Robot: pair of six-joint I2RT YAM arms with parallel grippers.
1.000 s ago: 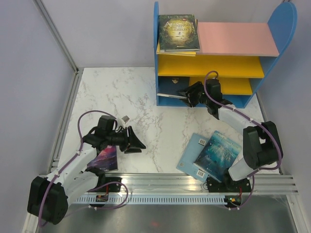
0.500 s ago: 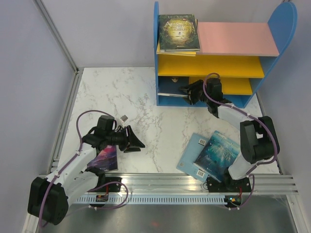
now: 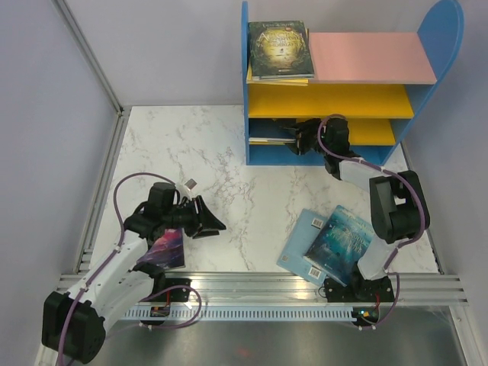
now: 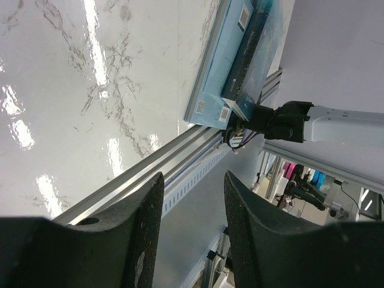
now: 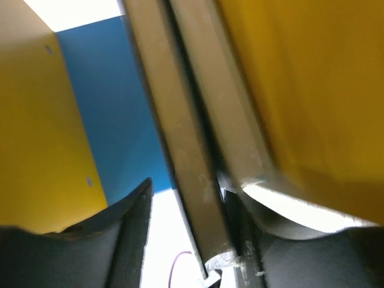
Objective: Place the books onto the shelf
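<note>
Dark-covered book (image 5: 198, 180) sits between the right pincer (image 3: 299, 141) fingers inside the shelf (image 3: 259, 156).

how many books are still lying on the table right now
3 that I can see: a purple galaxy book under the left arm, and a teal ocean book lying overlapped on a light blue book near the right arm's base. More may be hidden.

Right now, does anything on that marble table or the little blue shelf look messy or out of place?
Yes: two teal-blue ocean paperbacks lie crookedly overlapped on the white marble table, their lower corners over its front edge onto the metal rail. A purple galaxy paperback sits under the left arm.
</note>
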